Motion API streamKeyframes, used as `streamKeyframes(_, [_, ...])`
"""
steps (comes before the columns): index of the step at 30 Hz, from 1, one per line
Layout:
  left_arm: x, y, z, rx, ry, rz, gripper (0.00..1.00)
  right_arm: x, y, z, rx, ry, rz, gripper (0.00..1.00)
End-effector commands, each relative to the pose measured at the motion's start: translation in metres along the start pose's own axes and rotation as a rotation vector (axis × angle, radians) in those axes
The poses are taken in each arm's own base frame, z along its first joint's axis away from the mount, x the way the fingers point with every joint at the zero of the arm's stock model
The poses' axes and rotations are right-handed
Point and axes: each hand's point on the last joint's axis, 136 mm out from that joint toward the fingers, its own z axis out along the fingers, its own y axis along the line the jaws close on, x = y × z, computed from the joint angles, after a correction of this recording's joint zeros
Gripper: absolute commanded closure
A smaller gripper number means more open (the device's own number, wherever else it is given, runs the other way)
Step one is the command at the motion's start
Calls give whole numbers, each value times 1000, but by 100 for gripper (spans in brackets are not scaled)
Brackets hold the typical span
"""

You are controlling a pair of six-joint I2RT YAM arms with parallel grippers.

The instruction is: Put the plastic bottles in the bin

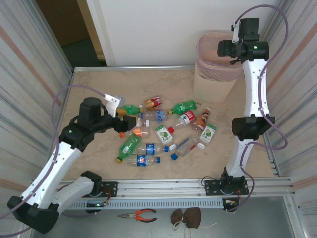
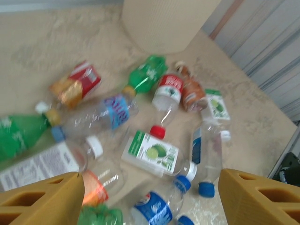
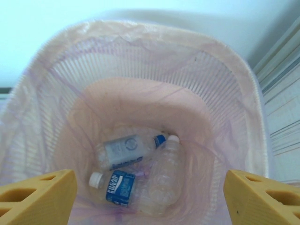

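- My left fingers (image 1: 123, 124) hang over the left edge of the pile; in the left wrist view the two yellow tips stand spread wide at the bottom corners; nothing is gripped between them, and bottles lie on the desk (image 1: 163, 82) under the gap.
- The orange-handled pliers (image 1: 138, 214) lie off the desk, on the grey strip in front of the arm bases.
- The plastic bottles (image 1: 158, 131) lie loose on their sides in the middle of the desk, roughly a dozen, several touching.
- At the pile's left a green bottle (image 1: 130, 145) points its yellowish cap toward me; just right of it is a lime-label bottle (image 1: 163, 134) with a white cap; further right come a red-label bottle (image 1: 185, 119) and a brownish bottle (image 1: 201, 120).
- The bin (image 1: 213, 74) stands upright at the far right of the desk, near the pile's right end; in the right wrist view I count three bottles on its bottom, inside the pinkish liner (image 3: 140, 35); two of these have white caps and one a blue cap.
- My right fingers (image 1: 227, 48) are held over the bin's mouth; in the right wrist view both tips sit far apart at the lower corners; they hold nothing.
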Motion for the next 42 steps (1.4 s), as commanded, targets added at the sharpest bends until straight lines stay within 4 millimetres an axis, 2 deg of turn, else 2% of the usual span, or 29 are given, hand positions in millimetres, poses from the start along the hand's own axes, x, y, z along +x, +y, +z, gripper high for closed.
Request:
streamKeyframes(1, [38,21,9,-101,100,-123,25,-22,12,-45,-47,-95,29,20])
streamKeyframes(8, [107,46,27,-279,262,-165,23,-20,32,-80,-105,-134,28,20])
streamKeyframes(11, [132,54,30,-363,331,-164,21,-13,39,-86,-134,-130,31,20])
streamKeyframes(15, [155,59,34,-418,399,-144,18,1,44,-87,-149,-102,32,20])
streamKeyframes(21, [169,67,34,-457,438,-116,15,18,46,-88,-158,-70,34,21])
streamKeyframes(26, [180,59,46,-386,473,-103,14,20,47,-94,-171,-85,51,21])
streamKeyframes(32, [187,68,51,-438,514,-122,13,23,52,-97,-194,-81,57,21])
streamKeyframes(42, [201,69,63,-398,537,-165,16,29,58,-96,-203,-60,47,21])
